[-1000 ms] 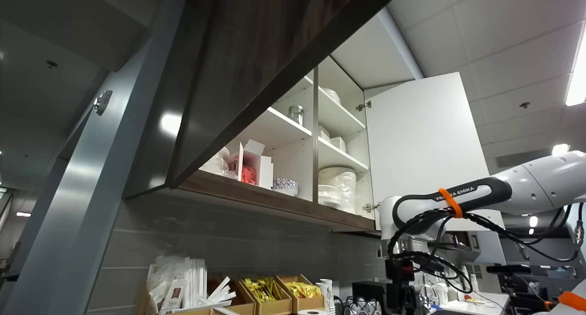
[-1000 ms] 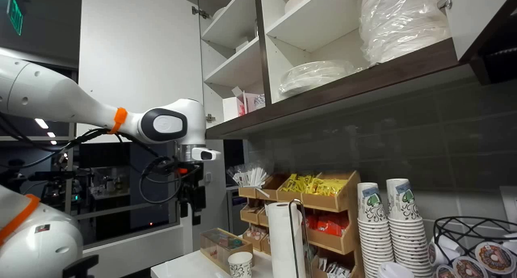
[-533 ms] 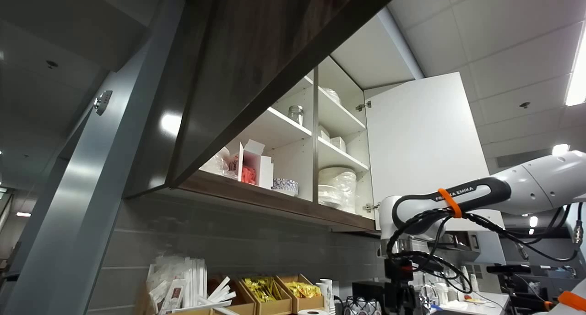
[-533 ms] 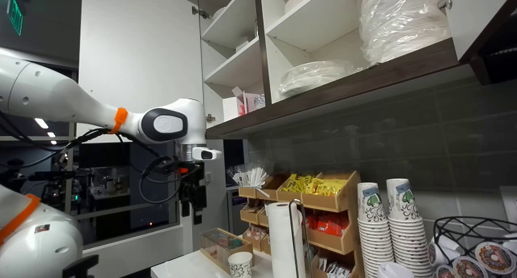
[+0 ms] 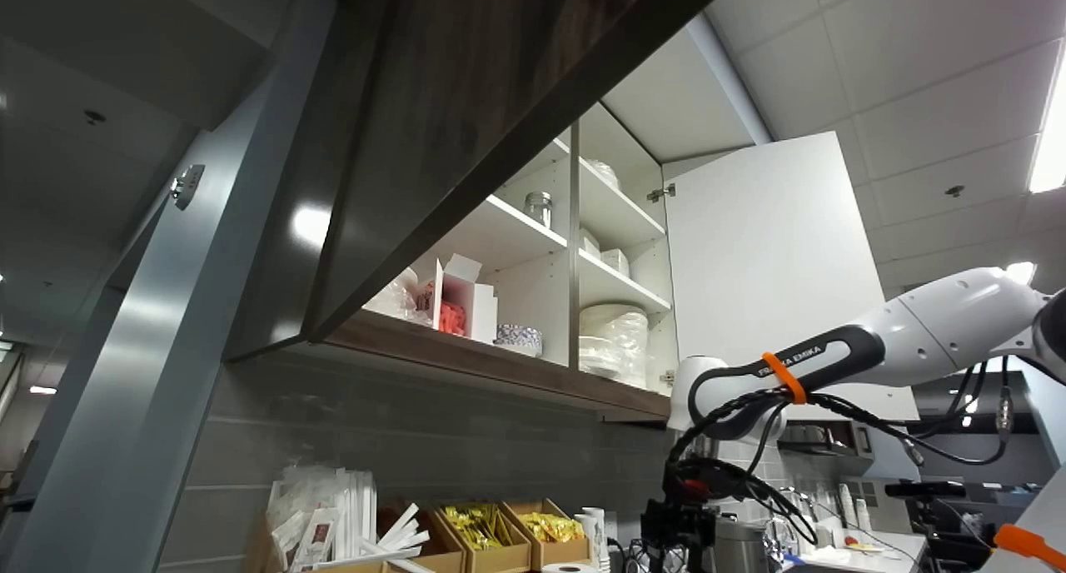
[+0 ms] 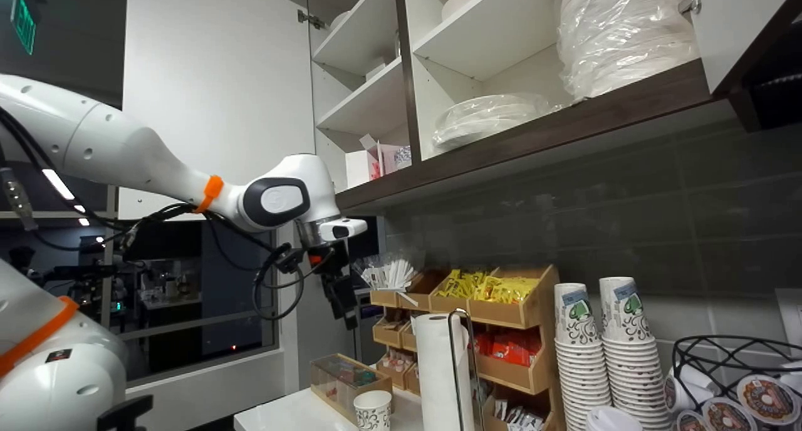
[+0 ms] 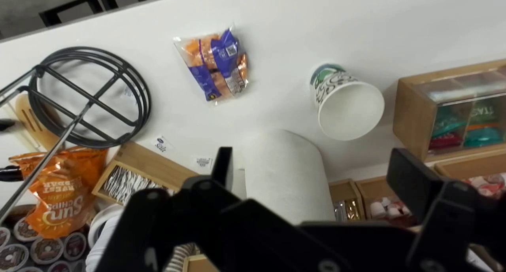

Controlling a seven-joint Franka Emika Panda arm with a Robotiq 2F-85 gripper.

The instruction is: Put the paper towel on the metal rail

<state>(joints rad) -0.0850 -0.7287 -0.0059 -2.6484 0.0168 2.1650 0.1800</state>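
Wrist view: your pincer (image 7: 312, 161) is released, fingers (image 7: 224, 167) spread wide, w/ the paper towel roll (image 7: 282, 173) showing btwn them in the pic; can't tell how deep it sits vs the tips. A patterned paper cup (image 7: 350, 108) is just beside the roll, a bit nearer the open edge of the tabletop (image 7: 284, 38). Your metal rail (image 7: 49, 155) rises from a black wire base (image 7: 92, 99), well apart from the roll & nr that same edge. A purple snack bag (image 7: 221, 62) lies btwn base & cup, also nr the edge. An orange chip bag (image 7: 59, 197) is farther in, next to the base.

In an exterior view, the roll stands upright on the tabletop, a thin wire loop (image 6: 455, 362) in front of it in the pic. Your pincer hangs tilted, apart from the roll; opening's hard to read here. The lidded box (image 6: 344, 390) & cup sit in from the tabletop corner at lower L. A wooden organizer (image 6: 498, 314) lines the wall-side edge behind the roll, w/ 2 stacks of paper cups (image 6: 583, 368) next along it.

In an exterior view, just the roll's top shows, nr the organizer, at the pic's bottom. Your pincer points down there, tips running to the frame's bottom. A white cabinet door (image 5: 766, 256) is open behind your arm (image 5: 924, 331).
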